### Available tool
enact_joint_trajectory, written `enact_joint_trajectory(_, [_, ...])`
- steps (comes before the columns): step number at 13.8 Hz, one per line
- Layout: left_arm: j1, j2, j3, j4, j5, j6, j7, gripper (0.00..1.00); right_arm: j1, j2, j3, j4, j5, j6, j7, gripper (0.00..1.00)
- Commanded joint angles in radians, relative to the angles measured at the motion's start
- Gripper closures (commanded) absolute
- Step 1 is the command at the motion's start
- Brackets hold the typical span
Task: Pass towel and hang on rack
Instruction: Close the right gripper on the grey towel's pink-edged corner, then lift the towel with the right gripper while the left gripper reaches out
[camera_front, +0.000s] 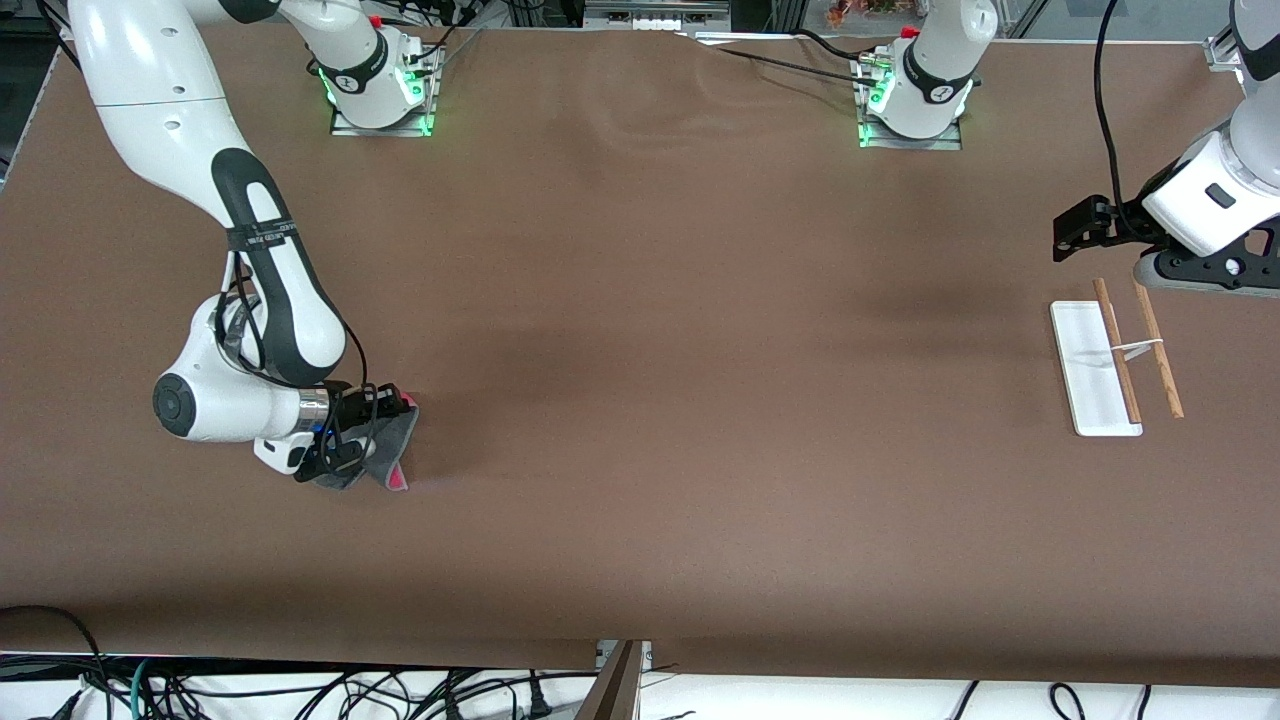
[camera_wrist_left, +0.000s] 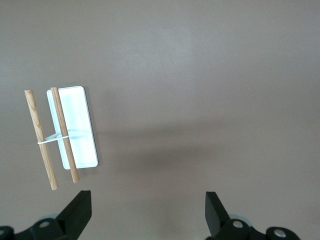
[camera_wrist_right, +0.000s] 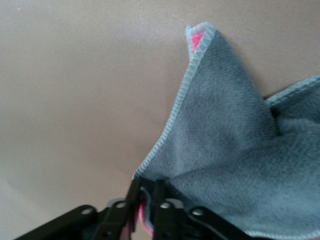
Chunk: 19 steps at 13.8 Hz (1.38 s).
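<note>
The towel (camera_wrist_right: 235, 145) is soft, fuzzy cloth, matt grey with a pink underside and light stitched edging. The rack (camera_wrist_left: 75, 127) has a smooth, slightly glossy white plastic-looking base and pale, grained wooden rods. The bench (camera_front: 640, 400) is covered in matt brown.

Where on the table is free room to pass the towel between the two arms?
The wide bare stretch of table between the towel and the rack is free. It is crowded only at the ends: the right gripper is shut on the towel, and the open left gripper waits above the rack.
</note>
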Motion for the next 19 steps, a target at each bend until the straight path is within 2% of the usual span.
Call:
enact_joint_trajectory(1, [-0.004,0.016,0.005,0.037,0.013,-0.03,0.004,0.0,-0.01,-0.021,0.006,0.001,0.022,-0.022,-0.017,1.0])
enact_joint_trajectory(6, [-0.004,0.016,0.005,0.037,0.013,-0.03,0.004,0.0,0.001,-0.021,0.003,0.099,-0.023,-0.118,0.031,1.0])
enact_joint_trajectory(9, [-0.004,0.016,0.005,0.037,0.013,-0.03,0.004,0.0,0.013,-0.021,0.009,0.233,-0.125,-0.265,0.118,1.0])
enact_joint_trajectory(13, [-0.004,0.016,0.005,0.037,0.013,-0.03,0.004,0.0,0.064,-0.038,0.007,0.379,-0.184,-0.443,0.222,1.0])
enact_joint_trajectory(17, [-0.004,0.016,0.005,0.037,0.013,-0.032,0.004,0.0,0.133,-0.05,0.012,0.534,-0.19,-0.65,0.424,1.0])
enact_joint_trajectory(19, [-0.004,0.016,0.005,0.037,0.013,-0.032,0.004,0.0,0.174,-0.085,0.041,0.541,-0.17,-0.672,0.564,1.0])
